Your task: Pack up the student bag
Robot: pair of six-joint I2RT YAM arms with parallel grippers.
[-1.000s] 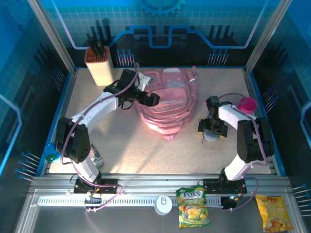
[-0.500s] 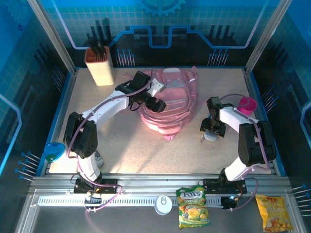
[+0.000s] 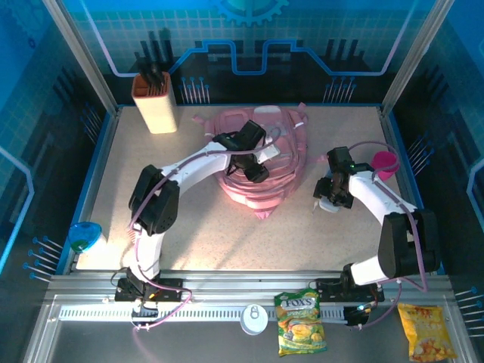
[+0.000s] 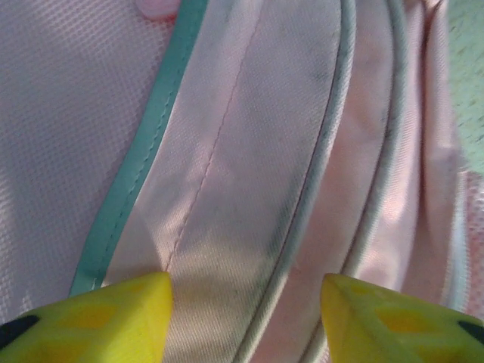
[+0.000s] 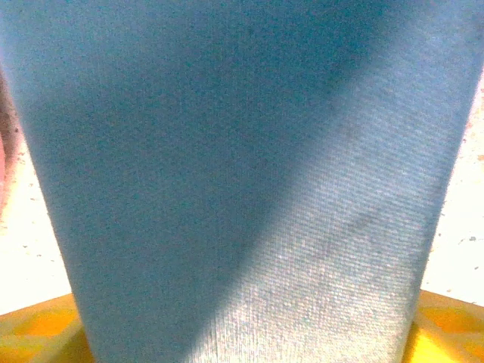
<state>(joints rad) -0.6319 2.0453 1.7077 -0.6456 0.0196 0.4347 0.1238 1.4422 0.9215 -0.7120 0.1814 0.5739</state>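
Note:
The student bag (image 3: 278, 180), a large soft pink backpack, lies flat in the middle of the table. My left gripper (image 3: 257, 169) hovers over its middle. In the left wrist view the yellow fingertips (image 4: 113, 318) stand apart over pink fabric (image 4: 249, 151) with grey piping and a teal trim, so the left gripper (image 4: 246, 321) is open and holds nothing. My right gripper (image 3: 330, 198) is to the right of the bag, shut on a blue-grey fabric pouch (image 3: 324, 206). That pouch (image 5: 242, 174) sits between the right gripper's yellow fingers (image 5: 38, 329), hiding most of the table beyond.
A beige holder with dark utensils (image 3: 155, 102) stands at the back left. A pink cup (image 3: 385, 162) is at the right edge behind my right arm. A blue bowl (image 3: 85, 234) sits off the left edge. Snack packs (image 3: 300, 324) (image 3: 426, 340) and a white lid (image 3: 254, 319) lie on the front rail.
My left arm has swung right from the bag's left side to over its middle. My right gripper has carried the pouch a little farther back and up.

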